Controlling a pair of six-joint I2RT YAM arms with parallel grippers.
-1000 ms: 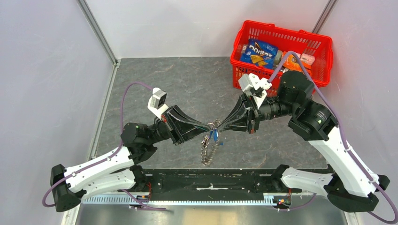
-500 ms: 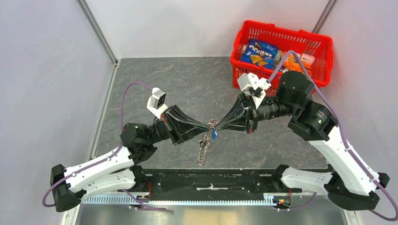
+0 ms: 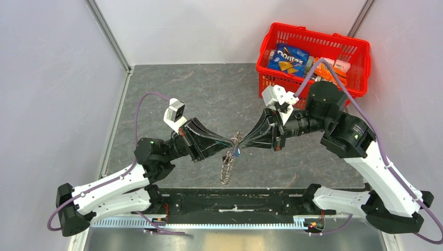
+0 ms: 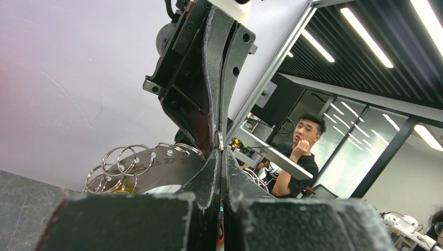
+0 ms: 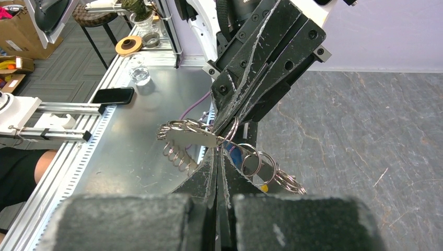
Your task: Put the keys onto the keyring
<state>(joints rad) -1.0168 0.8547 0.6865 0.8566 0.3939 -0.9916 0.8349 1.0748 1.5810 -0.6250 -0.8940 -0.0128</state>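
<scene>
table (image 3: 172,89): grey and flat, filling the middle of the top view.
left gripper (image 3: 229,141): left of the middle, lifted off the table. Its fingers are pinched tight together on the keyring.
keyring (image 3: 228,166): in the middle of the frame, held up in the air between the two tips. Its flat metal disc, edged with small rings, hangs down toward the bottom.
key (image 3: 237,152): a small blue bit just under the spot where the tips meet.
right gripper (image 3: 243,140): right of the middle, tip to tip with the left one. It is squeezed tight on the keyring too.
basket (image 3: 361,65): red, in the upper right, with a blue chip bag (image 3: 290,57) inside.
</scene>
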